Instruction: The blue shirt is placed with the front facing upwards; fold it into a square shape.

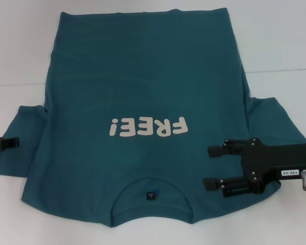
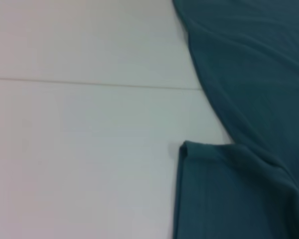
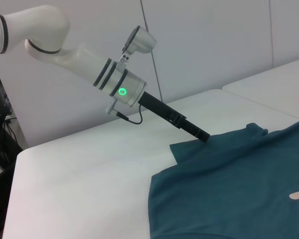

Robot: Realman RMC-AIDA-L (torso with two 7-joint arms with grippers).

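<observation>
Reading "FREE!" on blue shirt point(image 1: 143, 92) | right gripper point(image 1: 210, 167) jaws spread | left gripper point(image 1: 14, 144) jaws: cannot tell

The far hem of the blue shirt point(image 1: 143, 76) lies fully inside the head view. Only the dark tip of the left gripper point(image 1: 7, 144) is seen there, at the picture's left edge over the sleeve; whether its fingers are parted cannot be told. In the right wrist view its tip is hidden at the sleeve's edge. The writing on the neck label point(image 1: 152, 194) is too small to be read.
</observation>
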